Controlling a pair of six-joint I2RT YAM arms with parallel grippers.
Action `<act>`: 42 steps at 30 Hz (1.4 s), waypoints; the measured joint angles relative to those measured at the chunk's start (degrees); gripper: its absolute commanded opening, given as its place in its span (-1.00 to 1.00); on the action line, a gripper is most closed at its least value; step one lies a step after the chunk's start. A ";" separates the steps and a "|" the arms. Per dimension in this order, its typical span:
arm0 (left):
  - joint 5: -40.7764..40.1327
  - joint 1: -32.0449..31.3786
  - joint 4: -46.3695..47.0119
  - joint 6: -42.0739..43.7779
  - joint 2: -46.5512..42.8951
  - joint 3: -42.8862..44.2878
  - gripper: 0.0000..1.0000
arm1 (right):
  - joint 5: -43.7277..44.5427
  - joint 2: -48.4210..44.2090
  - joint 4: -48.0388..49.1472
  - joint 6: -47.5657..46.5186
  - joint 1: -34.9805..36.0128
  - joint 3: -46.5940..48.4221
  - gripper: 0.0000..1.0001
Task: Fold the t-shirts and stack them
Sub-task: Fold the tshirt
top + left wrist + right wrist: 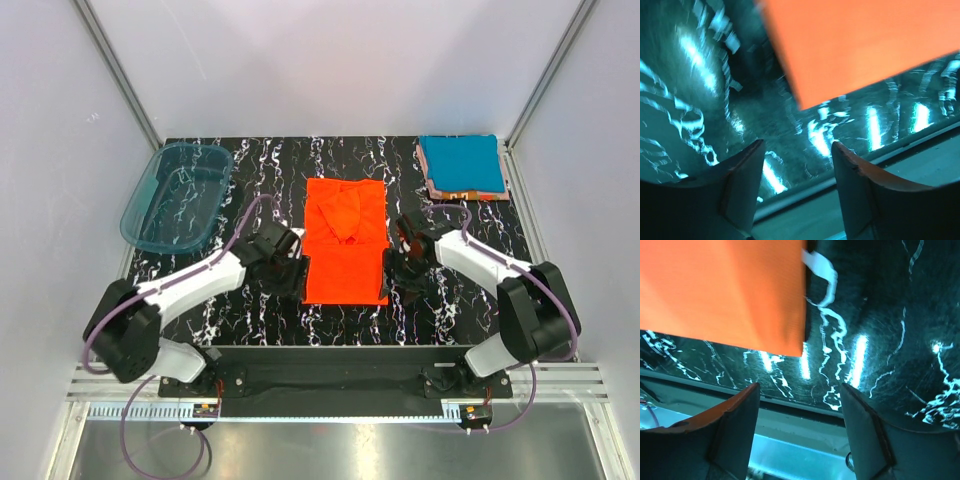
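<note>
- The orange-red t-shirt lies flat at the middle of the table. It is folded into a long panel running from the far side toward the near edge, with a bunched fold on its far half.
- The left gripper is just beside the shirt's near left corner. In the left wrist view its fingers stand apart, with only bare table between them and the orange cloth just ahead.
- The right gripper is just beside the shirt's near right corner. Its fingers are likewise spread and hold nothing.
- The teal blue t-shirt, folded square, tops a stack in the far right corner.
- Edges of pinkish-orange t-shirts show under it.
- A translucent tub sits at the far left corner, well apart from the shirts.
</note>
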 measured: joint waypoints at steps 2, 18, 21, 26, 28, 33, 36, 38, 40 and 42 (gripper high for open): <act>-3.54 -3.61 1.99 2.36 -2.95 0.00 0.27 | 1.14 -1.25 0.44 -1.14 1.36 0.59 0.52; -8.04 -11.15 5.92 4.20 -2.82 -0.74 0.10 | 5.07 -5.86 4.90 0.66 8.98 -0.35 0.32; -5.73 -10.99 6.51 0.24 -2.82 -1.95 0.12 | 5.03 -7.91 6.16 6.03 8.96 -5.46 0.25; -1.18 -7.13 6.97 -4.81 -3.74 -3.93 0.29 | 3.13 -10.32 8.26 12.90 6.16 -10.47 0.23; 2.25 -3.08 8.68 -7.02 -5.40 -6.16 0.30 | 1.55 -12.31 10.25 14.84 3.30 -12.72 0.23; 12.46 7.43 16.50 -14.05 -6.93 -13.11 0.31 | -3.15 -15.98 15.56 17.92 -3.93 -19.30 0.22; 17.33 9.94 20.04 -17.00 -5.92 -16.06 0.31 | -5.40 -14.36 18.47 18.21 -5.18 -20.26 0.22; 19.47 10.82 21.81 -18.49 -4.81 -16.85 0.31 | -6.69 -12.17 20.98 18.21 -5.75 -20.39 0.20; 21.20 11.41 24.28 -19.78 -3.72 -17.27 0.31 | -8.22 -10.05 23.34 18.47 -6.67 -20.87 0.18; 22.75 11.96 27.04 -21.24 -2.43 -17.77 0.29 | -10.10 -9.42 25.09 18.86 -7.52 -21.40 0.15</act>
